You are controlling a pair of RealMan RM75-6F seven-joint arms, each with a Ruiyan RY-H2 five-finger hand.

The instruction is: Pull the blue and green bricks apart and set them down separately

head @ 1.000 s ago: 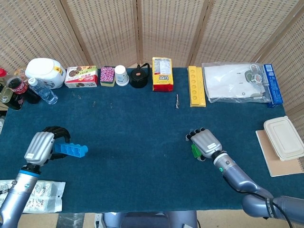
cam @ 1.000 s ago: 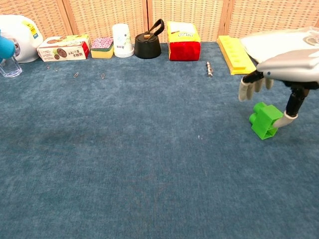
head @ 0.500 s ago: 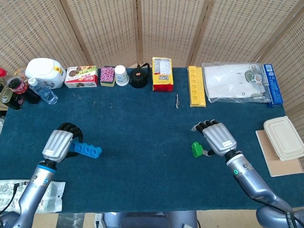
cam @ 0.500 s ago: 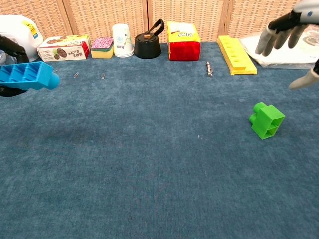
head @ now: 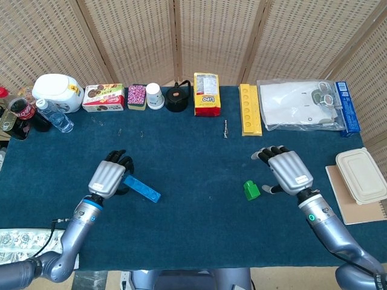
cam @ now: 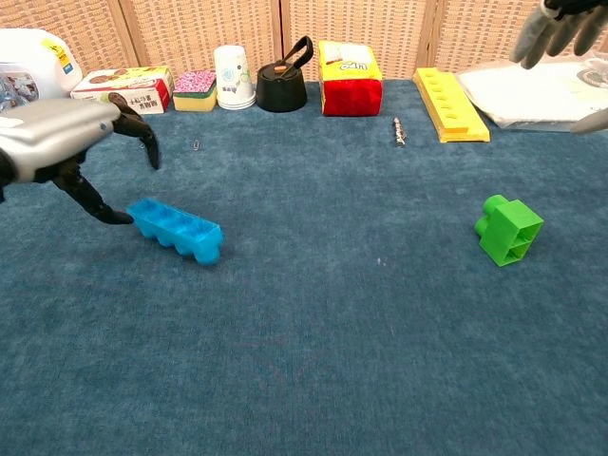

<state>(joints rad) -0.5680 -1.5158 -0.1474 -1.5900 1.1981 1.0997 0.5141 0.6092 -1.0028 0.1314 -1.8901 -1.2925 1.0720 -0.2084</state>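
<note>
Item: blue brick (head: 142,188), long moulded plastic, row of studs, lying flat on the napped blue table cloth (head: 193,157). Long axis runs diagonally, its near end just beside my left hand (head: 109,175), its far end pointing toward table centre. I read the left hand as spread and holding nothing, thumb tip at or touching the brick's end; in the chest view I cannot tell whether there is contact.

Item: green brick (head: 251,190), short, chunky, glossy plastic, resting on its side well apart from the blue one. It lies just to the left of my right hand (head: 290,172), which hangs above the cloth with fingers fanned, empty.

Judgement: both bricks are down separately; lifting the left hand clear is what remains.
</note>
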